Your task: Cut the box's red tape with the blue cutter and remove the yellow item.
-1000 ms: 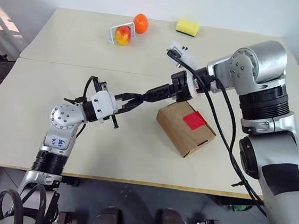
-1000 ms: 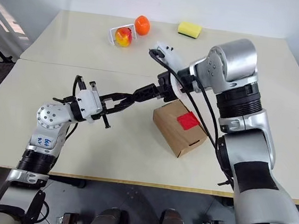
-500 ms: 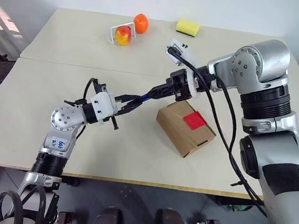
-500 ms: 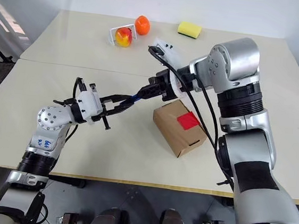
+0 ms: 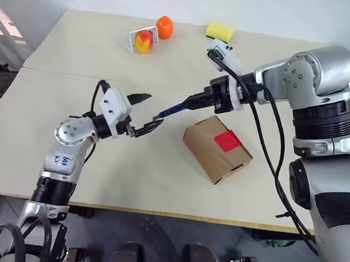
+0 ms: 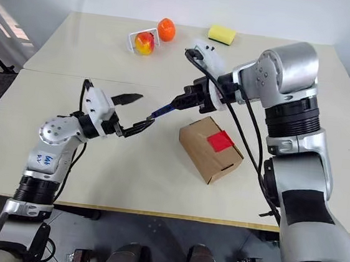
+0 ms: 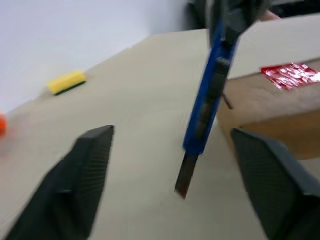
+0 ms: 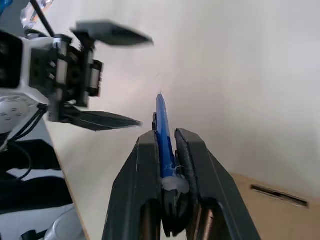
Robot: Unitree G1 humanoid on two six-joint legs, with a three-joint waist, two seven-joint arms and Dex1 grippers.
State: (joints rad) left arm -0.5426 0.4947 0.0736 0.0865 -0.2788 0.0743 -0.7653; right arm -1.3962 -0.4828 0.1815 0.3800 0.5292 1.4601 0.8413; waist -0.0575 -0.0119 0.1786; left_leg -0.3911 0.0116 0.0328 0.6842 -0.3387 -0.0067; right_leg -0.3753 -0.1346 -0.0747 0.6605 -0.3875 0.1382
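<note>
The brown box [image 5: 217, 149] lies on the table right of centre, flaps closed, with the red tape [image 5: 228, 140] on its top face. My right gripper [image 5: 195, 103] is shut on the blue cutter [image 5: 173, 109] and holds it in the air just left of the box's far corner. The cutter's tip points toward my left gripper [image 5: 153, 110]. That gripper stands open with its fingers on either side of the tip, not touching it. In the left wrist view the cutter [image 7: 207, 100] hangs between the fingers [image 7: 85, 170]. The yellow item is in view.
At the table's far side sit a yellow sponge [image 5: 220, 30], an orange fruit [image 5: 164, 27] and a red-and-yellow fruit [image 5: 144, 41] in a white holder. A seam [image 5: 74, 74] runs across the tabletop behind my left arm.
The right gripper closed on the cutter while the left still held it. The left gripper then opened and let go. The right now holds the cutter alone.
</note>
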